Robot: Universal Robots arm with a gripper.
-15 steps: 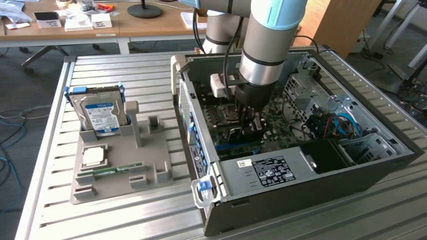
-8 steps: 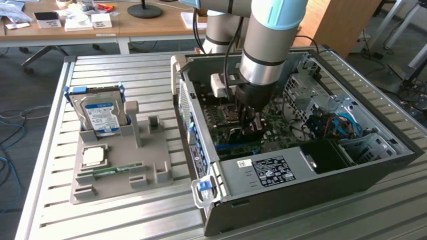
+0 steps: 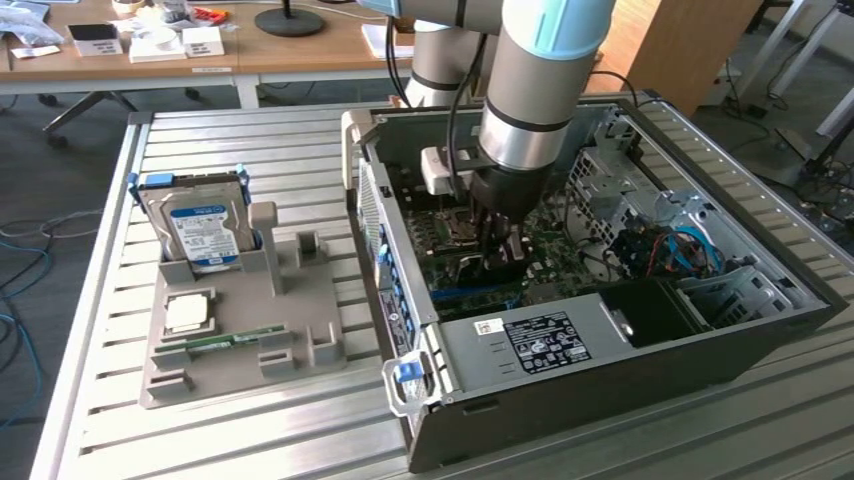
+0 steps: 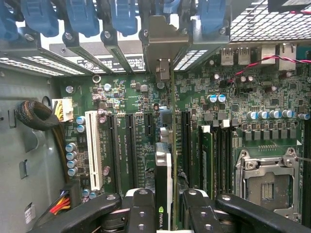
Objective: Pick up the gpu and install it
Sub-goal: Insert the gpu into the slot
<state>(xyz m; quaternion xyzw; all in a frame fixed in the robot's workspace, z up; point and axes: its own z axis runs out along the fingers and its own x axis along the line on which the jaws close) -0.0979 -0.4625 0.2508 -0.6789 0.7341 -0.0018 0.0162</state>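
The gpu is black with a green edge, the motherboard green (one slot white).

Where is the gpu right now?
The gpu stands on edge in the claw, inside the open computer case, over the green motherboard among its long black slots.

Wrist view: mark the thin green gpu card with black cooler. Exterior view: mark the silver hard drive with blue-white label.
thin green gpu card (image 4: 164,187): wrist view, on its black cooler, seen edge-on.
silver hard drive (image 3: 203,235): exterior view, on its blue-white label.
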